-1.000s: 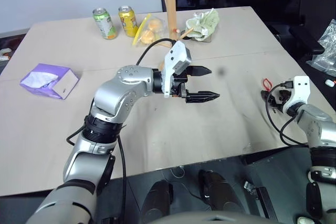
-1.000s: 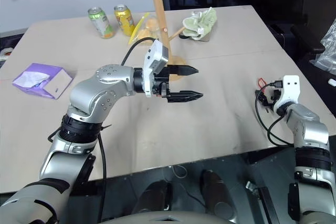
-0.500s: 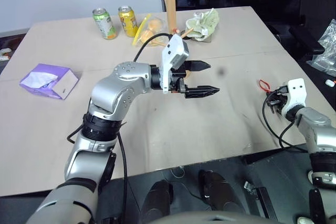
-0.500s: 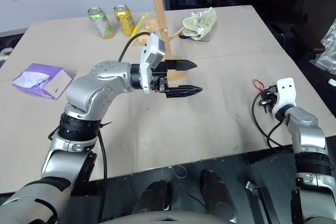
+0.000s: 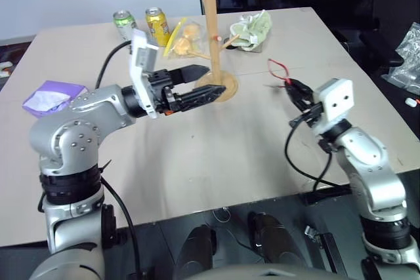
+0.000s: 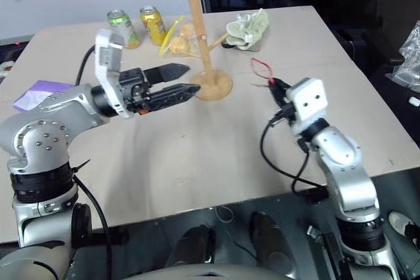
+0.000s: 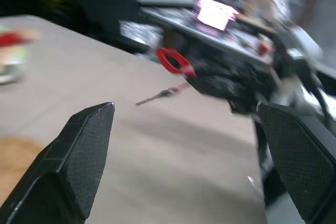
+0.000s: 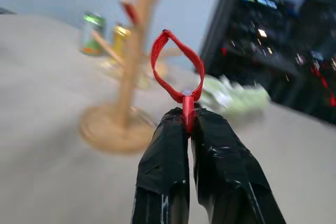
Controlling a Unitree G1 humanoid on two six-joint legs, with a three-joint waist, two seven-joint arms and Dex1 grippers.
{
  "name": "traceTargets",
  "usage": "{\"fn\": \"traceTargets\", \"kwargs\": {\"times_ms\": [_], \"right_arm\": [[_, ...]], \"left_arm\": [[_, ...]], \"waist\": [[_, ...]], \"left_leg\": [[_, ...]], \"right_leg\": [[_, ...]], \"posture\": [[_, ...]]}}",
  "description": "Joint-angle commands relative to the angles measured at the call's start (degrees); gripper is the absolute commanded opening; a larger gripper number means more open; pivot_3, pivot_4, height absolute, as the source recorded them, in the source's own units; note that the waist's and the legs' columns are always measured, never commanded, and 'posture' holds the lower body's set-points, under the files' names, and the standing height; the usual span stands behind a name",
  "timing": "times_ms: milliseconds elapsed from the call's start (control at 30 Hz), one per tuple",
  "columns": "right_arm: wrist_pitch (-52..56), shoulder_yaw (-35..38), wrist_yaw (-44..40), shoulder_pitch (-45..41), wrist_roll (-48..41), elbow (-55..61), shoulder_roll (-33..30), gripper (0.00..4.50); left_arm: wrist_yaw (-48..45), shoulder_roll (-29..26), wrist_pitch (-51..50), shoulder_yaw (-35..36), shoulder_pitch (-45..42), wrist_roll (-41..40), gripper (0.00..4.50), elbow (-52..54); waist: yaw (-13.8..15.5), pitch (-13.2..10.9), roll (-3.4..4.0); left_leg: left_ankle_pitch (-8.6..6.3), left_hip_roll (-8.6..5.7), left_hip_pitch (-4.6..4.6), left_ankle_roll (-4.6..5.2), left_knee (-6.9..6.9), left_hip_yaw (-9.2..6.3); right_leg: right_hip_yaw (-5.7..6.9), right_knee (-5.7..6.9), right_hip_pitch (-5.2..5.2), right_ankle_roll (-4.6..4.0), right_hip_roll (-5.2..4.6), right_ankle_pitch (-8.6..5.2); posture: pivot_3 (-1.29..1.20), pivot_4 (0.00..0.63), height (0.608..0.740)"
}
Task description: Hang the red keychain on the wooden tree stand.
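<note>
Snack bag with round yellow pieces inside, beside two cans.

Counter: one; wooden tree stand: one, round base, several angled pegs, exact count not readable; red keychain: one; soda cans: two, green can and yellow can, side by side; purple tissue box: one; crumpled green cloth: one; yellow-wrapped snack bag: one; pincers: two, left pincer, right pincer.
</note>
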State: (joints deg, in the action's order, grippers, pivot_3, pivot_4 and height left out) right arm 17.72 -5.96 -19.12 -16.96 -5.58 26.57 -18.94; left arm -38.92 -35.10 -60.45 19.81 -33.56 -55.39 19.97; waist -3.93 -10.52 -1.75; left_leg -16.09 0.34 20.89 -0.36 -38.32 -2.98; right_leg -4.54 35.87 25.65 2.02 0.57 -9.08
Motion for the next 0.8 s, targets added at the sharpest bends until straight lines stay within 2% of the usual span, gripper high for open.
{"fn": "traceTargets", "kwargs": {"times_ms": [33, 133, 333, 567, 800], "right_arm": [[-8.6, -3.4, 1.4, -4.0, 5.0, -5.3, 1.9, 0.03], [-15.1, -4.6, 3.0, -8.9, 7.4, -15.5, 5.0, 0.03], [-25.5, -4.3, 3.9, -17.2, 10.0, -28.8, 7.5, 0.03], [-33.1, -4.1, 3.6, -21.2, 10.7, -36.1, 8.3, 0.03], [-35.1, -4.5, 2.1, -24.2, 9.8, -40.6, 10.7, 0.03]], "left_arm": [[7.9, 1.0, -1.3, 6.6, 1.2, -7.8, 4.5, 4.1], [13.3, 2.5, -0.4, 9.0, 3.1, -11.3, 4.5, 5.0], [15.5, 0.7, 1.0, 7.4, 5.0, -13.0, 4.5, 6.1], [16.3, -0.4, 2.7, 6.0, 4.4, -13.8, 4.5, 5.4], [16.7, -0.6, 4.3, 4.6, 3.6, -13.8, 4.5, 4.7]], "waist": [[0.2, 0.0, -0.01], [0.1, 0.0, -0.03], [0.1, 0.0, -0.06], [0.0, 0.0, -0.06], [-0.1, 0.0, -0.06]], "left_leg": [[0.0, -0.05, 0.02, 0.0, 0.0, 0.01], [0.0, -0.17, 0.0, -0.01, -0.01, 0.1], [0.01, -0.21, 0.0, -0.01, -0.03, 0.06], [0.0, -0.21, 0.02, -0.01, 0.0, 0.05], [0.0, -0.17, -0.02, -0.01, 0.01, 0.03]], "right_leg": [[0.0, -0.01, 0.0, 0.01, -0.08, 0.0], [-0.03, -0.05, -0.02, 0.05, -0.27, 0.03], [-0.01, -0.01, -0.02, 0.05, -0.26, 0.04], [-0.02, -0.01, -0.02, 0.04, -0.26, 0.05], [-0.01, 0.01, -0.02, 0.04, -0.2, 0.05]], "posture": [[0.0, 0.15, 0.74], [0.0, 0.15, 0.74], [0.0, 0.15, 0.74], [0.0, 0.15, 0.74], [0.0, 0.15, 0.74]]}}
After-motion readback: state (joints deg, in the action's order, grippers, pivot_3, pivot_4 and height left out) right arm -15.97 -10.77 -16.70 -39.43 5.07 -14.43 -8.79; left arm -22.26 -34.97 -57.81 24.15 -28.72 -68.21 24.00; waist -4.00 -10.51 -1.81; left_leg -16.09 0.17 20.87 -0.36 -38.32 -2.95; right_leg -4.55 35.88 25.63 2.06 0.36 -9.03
